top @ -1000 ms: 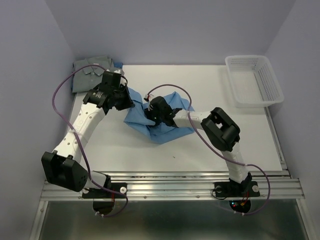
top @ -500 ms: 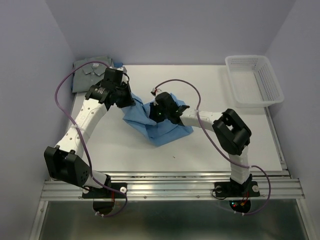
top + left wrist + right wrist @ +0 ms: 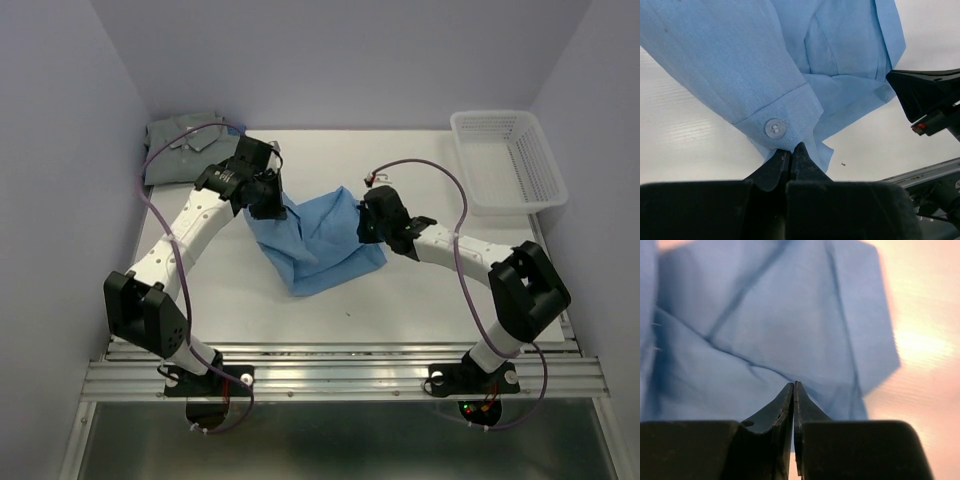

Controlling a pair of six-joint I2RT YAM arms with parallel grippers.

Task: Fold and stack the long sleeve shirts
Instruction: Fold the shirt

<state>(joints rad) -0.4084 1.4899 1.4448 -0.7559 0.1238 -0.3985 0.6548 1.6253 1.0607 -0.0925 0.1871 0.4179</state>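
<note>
The light blue shirt (image 3: 315,240) lies crumpled and partly spread in the middle of the table, lifted by my left gripper. My left gripper (image 3: 272,203) is shut on its left edge; in the left wrist view (image 3: 790,146) the jaws pinch a buttoned cuff (image 3: 775,128). My right gripper (image 3: 368,224) is at the shirt's right edge, jaws closed above blue cloth (image 3: 765,330) in the right wrist view (image 3: 793,384). The grey-green shirt (image 3: 185,143) lies folded at the back left corner, collar showing.
A white mesh basket (image 3: 497,207) stands at the back right of the white table (image 3: 420,300). Purple cables loop above both arms. The right arm's black wrist (image 3: 930,97) shows at the right of the left wrist view.
Both grippers moved to the right, the right one much farther. The blue shirt stayed in about the same place.
</note>
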